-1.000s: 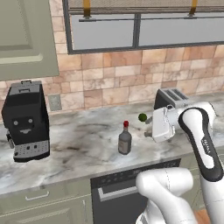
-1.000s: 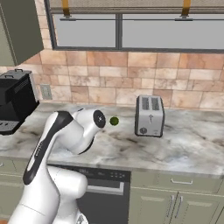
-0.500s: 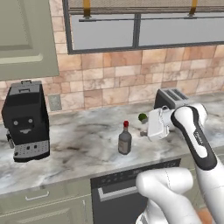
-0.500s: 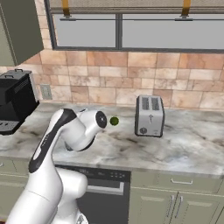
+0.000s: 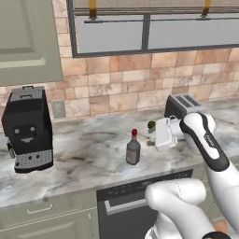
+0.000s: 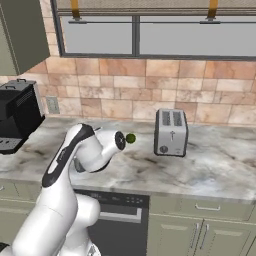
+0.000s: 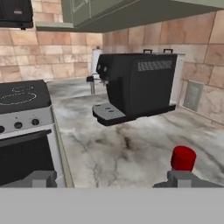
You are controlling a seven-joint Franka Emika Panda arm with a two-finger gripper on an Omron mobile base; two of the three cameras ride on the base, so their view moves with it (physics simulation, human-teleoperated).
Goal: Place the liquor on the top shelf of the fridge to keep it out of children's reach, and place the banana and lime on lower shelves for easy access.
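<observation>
— One bottle matters for the coming move: the liquor (image 5: 133,149) stands upright on the marble counter (image 5: 84,158), long axis vertical, red cap (image 7: 183,158) on top; nothing touches it.

— And the gripper (image 5: 156,135)?

— Hanging just beside the bottle on the toaster (image 5: 179,106) side, pointed sideways along the counter toward the coffee machine (image 5: 28,128); the two finger tips (image 7: 43,178) stand wide apart with nothing between them. In the hand view the cap rises right at one tip, not centred in the gap; so, by my reading, the bottle lies ahead and off to that tip's side.

— So a shift across before closing?

— Likely; the neck needs to sit between the tips, and the hand looks level with the cap rather than the body, so a drop may be needed too.

— The fruit?

— The lime (image 6: 130,138) sits on the counter behind the hand, near the toaster; banana and fridge I cannot place from here.
</observation>
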